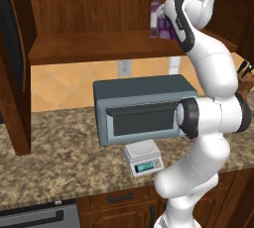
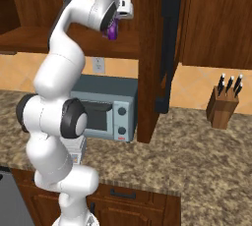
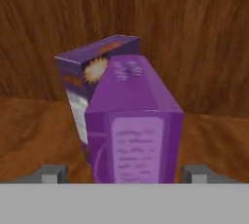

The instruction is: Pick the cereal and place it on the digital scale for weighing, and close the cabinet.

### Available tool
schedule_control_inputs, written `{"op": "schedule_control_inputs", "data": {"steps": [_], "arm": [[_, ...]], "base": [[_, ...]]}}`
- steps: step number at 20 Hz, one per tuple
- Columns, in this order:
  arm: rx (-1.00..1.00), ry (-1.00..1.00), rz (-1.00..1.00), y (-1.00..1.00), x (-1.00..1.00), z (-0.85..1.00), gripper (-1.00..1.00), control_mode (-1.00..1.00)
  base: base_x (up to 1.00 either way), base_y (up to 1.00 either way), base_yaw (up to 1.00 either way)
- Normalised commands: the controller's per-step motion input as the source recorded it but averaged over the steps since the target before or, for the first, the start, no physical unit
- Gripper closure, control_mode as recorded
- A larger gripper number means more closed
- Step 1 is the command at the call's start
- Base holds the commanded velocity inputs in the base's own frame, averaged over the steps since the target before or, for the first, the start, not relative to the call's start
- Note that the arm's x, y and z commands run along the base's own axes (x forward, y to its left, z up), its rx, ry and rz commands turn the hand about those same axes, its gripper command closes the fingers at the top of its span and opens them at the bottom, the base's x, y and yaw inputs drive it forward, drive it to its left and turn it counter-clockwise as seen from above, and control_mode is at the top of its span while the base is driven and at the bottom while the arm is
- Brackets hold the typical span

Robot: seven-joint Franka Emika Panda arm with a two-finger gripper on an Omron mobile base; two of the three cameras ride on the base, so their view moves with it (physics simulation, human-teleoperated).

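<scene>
Even, soft rendered light, and we see no glare.
Behind the gripper (image 3: 124,173) the cabinet (image 3: 194,33) back darkens toward the top; we find the cereal (image 3: 133,130) between its fingers soft-edged, lettering blurred beyond reading.

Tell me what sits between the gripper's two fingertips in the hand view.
The cereal box stands between the fingertips of the gripper, its narrow side facing the camera, with gaps either side; a second purple box stands behind it.

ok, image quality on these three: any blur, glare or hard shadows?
Hand view: soft; lettering on the cereal is an unreadable smear, wood grain behind it streaky. Left base view: flat even light, no glare; the digital scale display glows green, digits too small to read. Right base view: equally flat, faint shading under the cabinet shelf.
</scene>
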Motion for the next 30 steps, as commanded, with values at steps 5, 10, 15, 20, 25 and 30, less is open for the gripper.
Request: {"op": "schedule_control_inputs", "data": {"steps": [5,10,15,20,25,30], "arm": [[0.00,0.00,0.02,0.00,0.12,-0.03,1.00,-1.00],[0.00,-0.03,0.02,-0.05,-0.16,-0.02,1.00,-1.00],[0.00,-0.07,0.00,-0.20,-0.41,0.00,1.00,-1.00],[0.00,-0.07,0.00,-0.17,-0.44,0.00,1.00,-1.00],[0.00,-0.08,0.03,0.10,-0.75,0.00,1.00,-1.00],[0.00,-0.01,0.06,0.41,-1.00,-0.06,1.00,-1.00]], "base": [[0.00,0.00,0.00],[0.00,0.00,0.00],[0.00,0.00,0.00],[0.00,0.00,0.00],[0.00,0.00,0.00],[0.00,0.00,0.00]]}}
